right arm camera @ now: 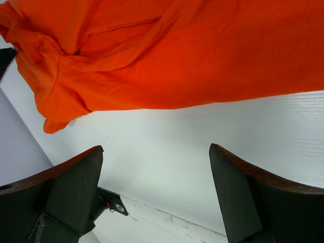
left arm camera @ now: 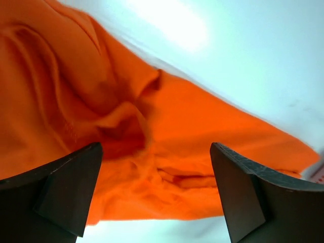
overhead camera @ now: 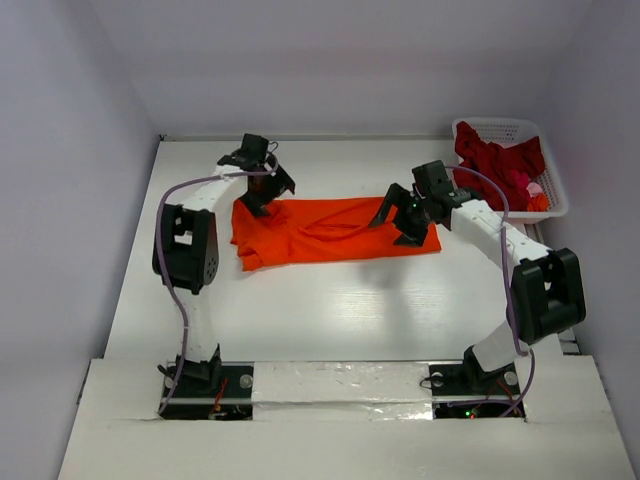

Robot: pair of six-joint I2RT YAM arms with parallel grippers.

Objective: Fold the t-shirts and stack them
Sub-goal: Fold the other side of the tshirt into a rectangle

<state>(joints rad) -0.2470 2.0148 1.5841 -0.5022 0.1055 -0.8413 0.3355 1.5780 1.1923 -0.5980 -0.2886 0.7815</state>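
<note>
The bright orange t-shirt [overhead camera: 330, 232] lies crumpled lengthways in the middle of the table. My left gripper [overhead camera: 268, 192] hovers over its left end, jaws open. In the left wrist view that gripper [left arm camera: 156, 187] straddles bunched orange fabric [left arm camera: 167, 152] without pinching it. My right gripper [overhead camera: 402, 222] is at the shirt's right end, also open. In the right wrist view it [right arm camera: 156, 190] has only bare table between its fingers, and the orange t-shirt [right arm camera: 167, 55] lies just beyond them. Dark red t-shirts [overhead camera: 492, 158] are heaped in the basket.
A white lattice basket [overhead camera: 497, 124] stands at the back right corner, against the right wall. Something pink and orange [overhead camera: 535, 192] shows at its near end. White walls close in the table on the left, back and right.
</note>
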